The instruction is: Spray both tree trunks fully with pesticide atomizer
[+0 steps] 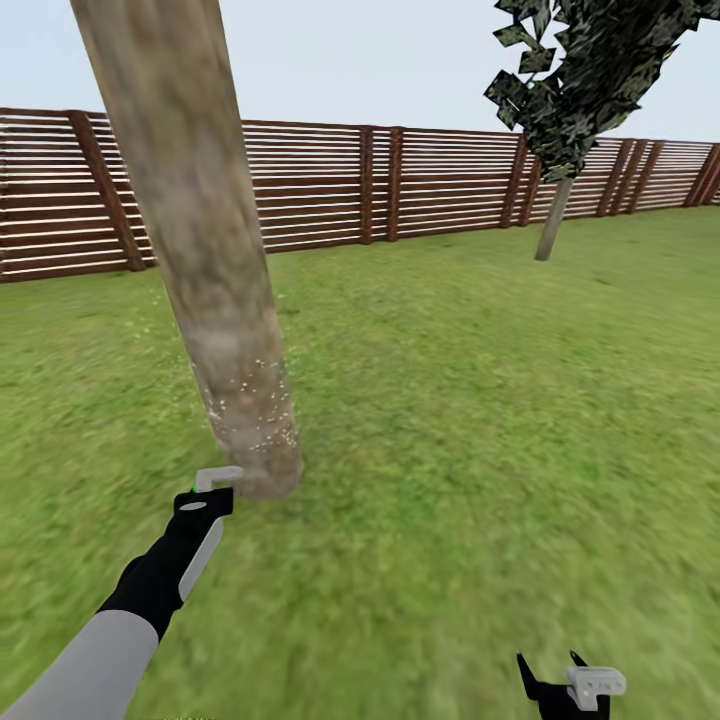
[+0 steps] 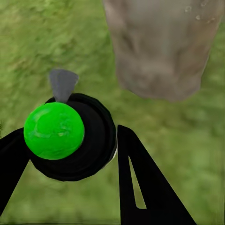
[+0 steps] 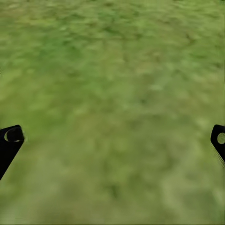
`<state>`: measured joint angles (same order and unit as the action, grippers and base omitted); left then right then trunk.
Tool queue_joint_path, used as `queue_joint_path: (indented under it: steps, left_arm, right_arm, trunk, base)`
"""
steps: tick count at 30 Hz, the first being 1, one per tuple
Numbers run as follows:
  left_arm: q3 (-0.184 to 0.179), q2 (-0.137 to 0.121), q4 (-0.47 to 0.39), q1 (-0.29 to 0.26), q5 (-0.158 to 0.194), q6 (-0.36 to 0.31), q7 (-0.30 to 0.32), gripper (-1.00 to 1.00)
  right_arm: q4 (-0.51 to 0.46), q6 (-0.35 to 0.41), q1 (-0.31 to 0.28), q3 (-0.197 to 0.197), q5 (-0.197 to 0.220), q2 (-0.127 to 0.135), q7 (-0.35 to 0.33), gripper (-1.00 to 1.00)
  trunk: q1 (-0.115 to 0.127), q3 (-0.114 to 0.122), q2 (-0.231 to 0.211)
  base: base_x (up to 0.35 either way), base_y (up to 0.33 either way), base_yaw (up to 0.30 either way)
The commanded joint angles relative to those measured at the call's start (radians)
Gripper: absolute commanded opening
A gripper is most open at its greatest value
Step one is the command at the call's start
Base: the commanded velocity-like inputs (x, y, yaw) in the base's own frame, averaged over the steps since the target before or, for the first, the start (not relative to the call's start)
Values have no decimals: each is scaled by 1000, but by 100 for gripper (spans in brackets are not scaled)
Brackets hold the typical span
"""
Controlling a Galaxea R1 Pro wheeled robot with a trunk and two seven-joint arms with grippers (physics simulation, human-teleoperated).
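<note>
A thick beige-brown tree trunk (image 1: 205, 260) rises from the grass at left, its lower part dotted with fine white pesticide specks (image 1: 262, 415). My left gripper (image 1: 205, 497) hovers just in front of the trunk's base, shut on the pesticide atomizer (image 2: 70, 136), a dark round bottle with a bright green dot and a grey nozzle aimed toward the trunk (image 2: 164, 47). A second tree (image 1: 560, 120) with a thin trunk and dark blocky leaves stands far back at the right by the fence. My right gripper (image 1: 552, 672) is low at the bottom right, open over bare grass (image 3: 112, 112).
Brown slatted wooden fence (image 1: 400, 185) runs across the back of the lawn. Open grass (image 1: 480, 420) stretches between the two trees and to the right of the near trunk.
</note>
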<state>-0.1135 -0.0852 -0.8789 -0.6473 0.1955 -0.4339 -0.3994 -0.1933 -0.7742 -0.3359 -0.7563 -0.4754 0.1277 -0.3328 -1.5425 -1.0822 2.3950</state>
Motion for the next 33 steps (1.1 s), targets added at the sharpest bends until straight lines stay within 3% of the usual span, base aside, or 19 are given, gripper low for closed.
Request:
queue_joint_path:
  steps: [1,7,8,10,12,15,16,17,19,21,24,27,29,33]
  left_arm:
    - [0,0,0,0,-1,0,0,-100]
    - [-3,11,77,-6,1,-1,-5,-100]
    - [-4,13,163,-23,2,-1,-6,-100]
    - [-5,15,247,-79,4,4,-6,-100]
    - [-7,36,261,-110,1,8,-5,-100]
    - [-10,93,242,-135,-6,12,-4,-100]
    - [-10,124,235,-142,-8,13,-4,-100]
    - [-9,128,232,-147,-12,22,-4,-100]
    - [-5,71,214,-160,-12,23,-5,-100]
    - [-5,60,191,-161,-11,23,-5,-100]
    - [-10,90,129,-156,-8,18,-2,-100]
    - [-21,164,106,-159,-8,8,2,-100]
    - [-33,169,104,-160,-11,6,2,-100]
    - [-31,153,104,-150,-13,7,1,-100]
  right_arm:
    - [0,0,0,0,0,0,0,100]
    - [-1,-1,0,0,1,0,0,100]
    - [-2,0,0,0,1,0,0,100]
    - [-2,0,0,0,1,1,0,100]
    - [-2,0,0,0,1,1,0,100]
    - [-1,-1,0,0,0,1,0,100]
    - [-1,-1,0,0,0,1,0,100]
    - [0,-1,0,0,0,1,0,100]
    - [0,0,0,0,0,1,0,100]
    - [0,1,0,0,0,1,0,100]
    - [0,0,0,0,0,1,0,100]
    - [0,0,0,0,0,1,0,100]
    - [0,0,0,0,0,1,0,100]
    - [-1,0,0,-1,1,1,0,100]
  trunk:
    - [0,0,0]
    - [0,0,0]
    - [0,0,0]
    - [0,0,0]
    - [0,0,0]
    - [0,0,0]
    - [0,0,0]
    - [0,0,0]
    - [0,0,0]
    - [0,0,0]
    - [0,0,0]
    - [0,0,0]
    - [0,0,0]
    - [0,0,0]
  base:
    - [97,-250,277]
    - [8,-18,25]
    - [0,0,0]
    - [0,0,0]
    - [0,0,0]
    - [0,0,0]
    - [0,0,0]
    - [0,0,0]
    - [0,0,0]
    - [0,0,0]
    - [0,0,0]
    - [0,0,0]
    - [0,0,0]
    - [0,0,0]
